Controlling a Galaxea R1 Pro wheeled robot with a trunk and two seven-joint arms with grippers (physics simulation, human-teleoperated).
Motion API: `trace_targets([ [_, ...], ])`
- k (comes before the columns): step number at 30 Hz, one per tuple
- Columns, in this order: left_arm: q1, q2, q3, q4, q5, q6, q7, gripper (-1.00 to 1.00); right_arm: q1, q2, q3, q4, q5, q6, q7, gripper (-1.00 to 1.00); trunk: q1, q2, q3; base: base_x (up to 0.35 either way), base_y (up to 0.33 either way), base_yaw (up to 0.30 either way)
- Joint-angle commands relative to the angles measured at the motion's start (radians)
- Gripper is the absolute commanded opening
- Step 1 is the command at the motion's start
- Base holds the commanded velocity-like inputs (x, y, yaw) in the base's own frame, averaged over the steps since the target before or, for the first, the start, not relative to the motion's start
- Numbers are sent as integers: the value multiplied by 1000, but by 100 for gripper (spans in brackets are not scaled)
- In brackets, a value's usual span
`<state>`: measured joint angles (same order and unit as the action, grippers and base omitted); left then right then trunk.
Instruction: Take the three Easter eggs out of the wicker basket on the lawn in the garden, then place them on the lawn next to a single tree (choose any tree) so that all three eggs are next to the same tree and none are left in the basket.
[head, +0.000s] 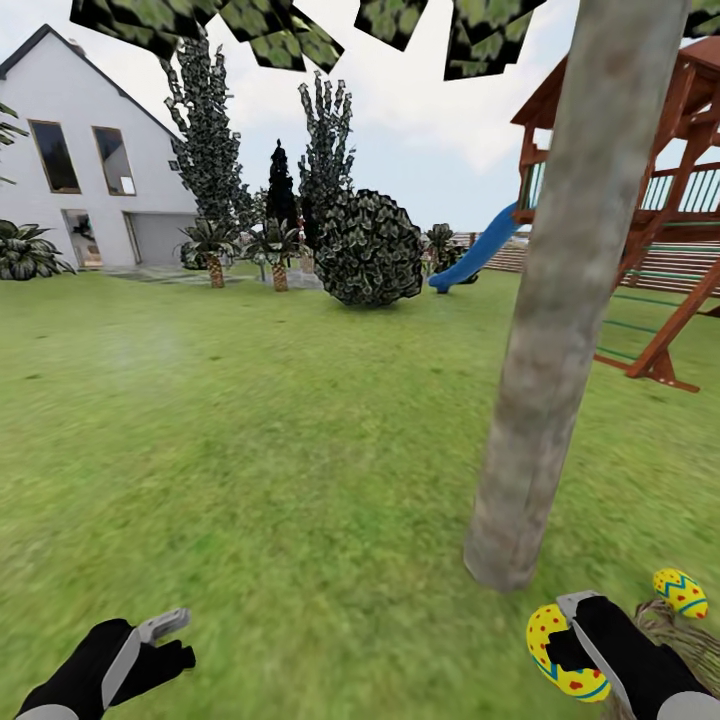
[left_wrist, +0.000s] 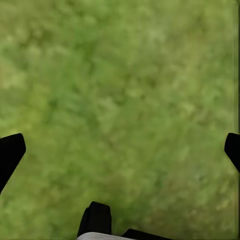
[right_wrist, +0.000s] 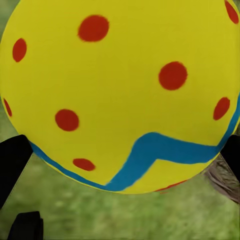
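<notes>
The right gripper (head: 562, 640) clamps a smooth, red-dotted yellow Easter egg (head: 556, 650) beside the mottled grey tree trunk (head: 560, 320). A second egg (head: 680, 592) rests on the lawn just beyond the woven wicker basket (head: 668, 632). The left gripper (head: 165, 640) hangs over blotchy lawn (head: 250, 450), jaws apart.

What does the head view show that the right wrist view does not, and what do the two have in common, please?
Head view alone: the tree trunk, a second Easter egg on the lawn just beyond the wicker basket, the left gripper, the house, bush and playset. Right wrist view alone: a close look at the held egg's red dots and blue zigzag band between the fingers. Both share that egg in the right gripper, and the lawn.
</notes>
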<state>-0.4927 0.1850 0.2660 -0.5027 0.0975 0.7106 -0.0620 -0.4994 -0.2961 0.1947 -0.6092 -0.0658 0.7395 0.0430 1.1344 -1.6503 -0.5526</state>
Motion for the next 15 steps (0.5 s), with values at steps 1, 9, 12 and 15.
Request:
trace_targets([
  [1, 0, 0, 4, -1, 7, 6, 1, 100, -1, -2, 6, -1, -6, 4, -2, -100, 1, -1, -1, 340, 1, 0],
  [9, -1, 1, 4, 0, 7, 6, 1, 100, -1, -2, 6, -1, -6, 3, -2, -100, 1, -1, -1, 176, 246, 0],
  [12, -1, 1, 5, 0, 7, 6, 0, 100, -1, -2, 6, -1, -6, 4, -2, -100, 1, -1, -1, 180, 318, 0],
  [15, -1, 1, 5, 0, 7, 6, 1, 100, -1, -2, 6, -1, -6, 4, -2, -100, 1, -1, -1, 183, 316, 0],
])
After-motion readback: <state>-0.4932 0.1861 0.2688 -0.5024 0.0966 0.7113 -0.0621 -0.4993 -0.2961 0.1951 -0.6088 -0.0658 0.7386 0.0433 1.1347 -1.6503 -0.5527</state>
